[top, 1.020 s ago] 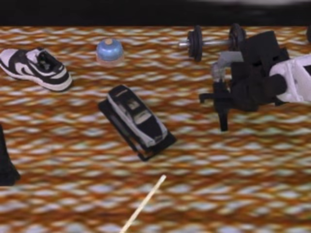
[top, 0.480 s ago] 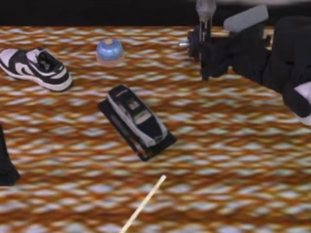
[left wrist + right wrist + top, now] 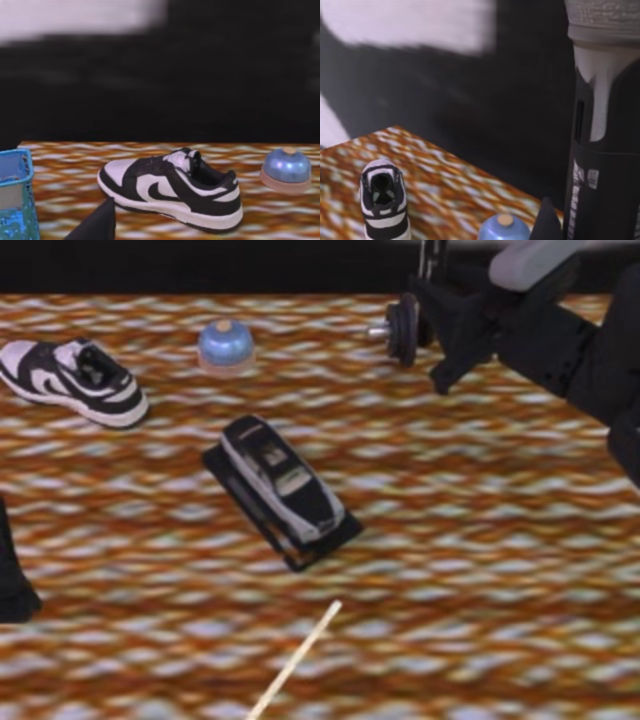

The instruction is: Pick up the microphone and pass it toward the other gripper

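My right gripper [image 3: 437,335] hangs at the back right, above the table near the dumbbell, and is shut on the microphone [image 3: 432,258]. In the right wrist view the microphone's black handle [image 3: 600,190] stands upright close to the camera. Its grey mesh head [image 3: 602,20] is on top, and one black fingertip [image 3: 547,222] sits beside the handle. My left gripper [image 3: 10,580], the other gripper, is parked at the table's left edge, far from the microphone. Only one of its fingertips [image 3: 97,222] shows, with nothing by it.
A black dumbbell [image 3: 403,328] lies under the right arm at the back. A toy car [image 3: 282,485] on a black base sits mid-table, a blue bell [image 3: 225,343] and a black-and-white sneaker [image 3: 75,380] at the back left. A pale stick [image 3: 295,660] lies at the front. A blue basket [image 3: 15,195] stands near the left gripper.
The right gripper has risen with the microphone and swung from the right middle toward the table's back edge, over the dumbbell. The left arm has not moved.
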`<state>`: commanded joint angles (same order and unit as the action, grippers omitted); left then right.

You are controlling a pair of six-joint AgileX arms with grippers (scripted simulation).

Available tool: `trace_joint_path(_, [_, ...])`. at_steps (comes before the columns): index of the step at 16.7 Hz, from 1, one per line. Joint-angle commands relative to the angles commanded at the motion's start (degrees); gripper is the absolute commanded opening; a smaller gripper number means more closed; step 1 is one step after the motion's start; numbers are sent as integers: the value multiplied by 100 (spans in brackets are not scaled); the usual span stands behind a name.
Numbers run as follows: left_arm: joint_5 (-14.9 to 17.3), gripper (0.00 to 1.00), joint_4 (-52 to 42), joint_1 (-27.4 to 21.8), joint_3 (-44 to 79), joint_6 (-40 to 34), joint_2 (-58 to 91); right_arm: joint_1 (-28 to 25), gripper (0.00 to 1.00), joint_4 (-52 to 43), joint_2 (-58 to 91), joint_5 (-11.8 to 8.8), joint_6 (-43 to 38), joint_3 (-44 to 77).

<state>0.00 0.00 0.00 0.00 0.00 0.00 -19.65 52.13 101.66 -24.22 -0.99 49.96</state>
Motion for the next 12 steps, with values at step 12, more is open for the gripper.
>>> trace_joint_path(12, [0,100,0,0,0,0,0,-1407,0,-806,-1258,1324,-76,-231])
